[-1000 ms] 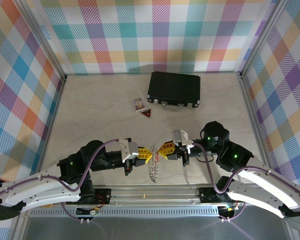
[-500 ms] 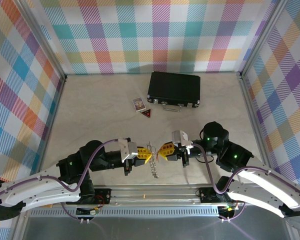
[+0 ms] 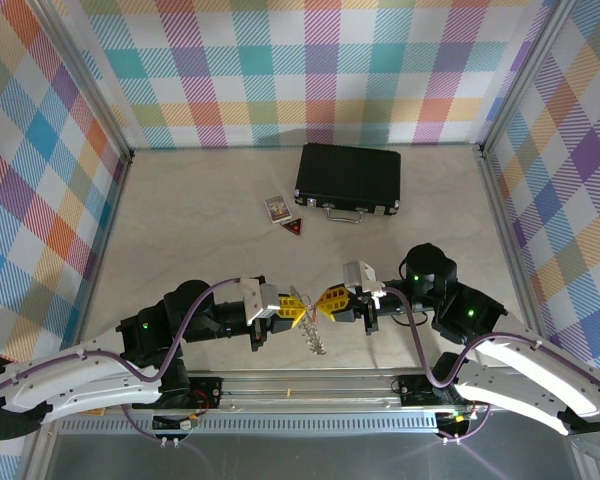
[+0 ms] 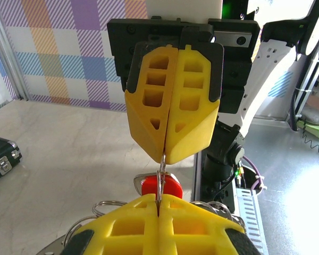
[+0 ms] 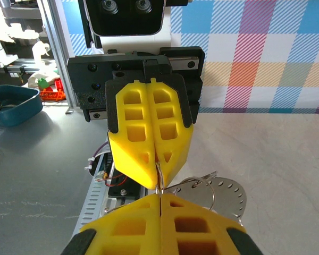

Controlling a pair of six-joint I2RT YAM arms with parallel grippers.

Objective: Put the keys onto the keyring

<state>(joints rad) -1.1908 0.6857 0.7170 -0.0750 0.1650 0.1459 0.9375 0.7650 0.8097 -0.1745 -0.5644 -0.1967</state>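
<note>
My left gripper [image 3: 302,310] and right gripper [image 3: 323,303] meet tip to tip above the table's near edge, both shut. Between their yellow tips runs a thin metal ring [image 4: 160,178] of the keyring, pinched by both. The rest of the keyring [image 3: 316,342] hangs below them as a silvery bunch. In the left wrist view, my left gripper [image 4: 159,197] is at the bottom and the right gripper [image 4: 164,157] faces it. A key with a red head [image 4: 173,187] hangs just behind the ring. In the right wrist view, wire loops and a silver holed disc [image 5: 228,195] hang beside my right gripper [image 5: 160,195].
A black case [image 3: 348,178] lies at the back of the table. A small printed card [image 3: 277,207] and a dark red triangular tag [image 3: 296,229] lie in front of it. A metal rail [image 3: 310,385] runs along the near edge. Checked walls close three sides.
The hanging keyring has swung and turned, now slanting lower right below the tips. The left gripper has stayed in place. Both stay shut.
</note>
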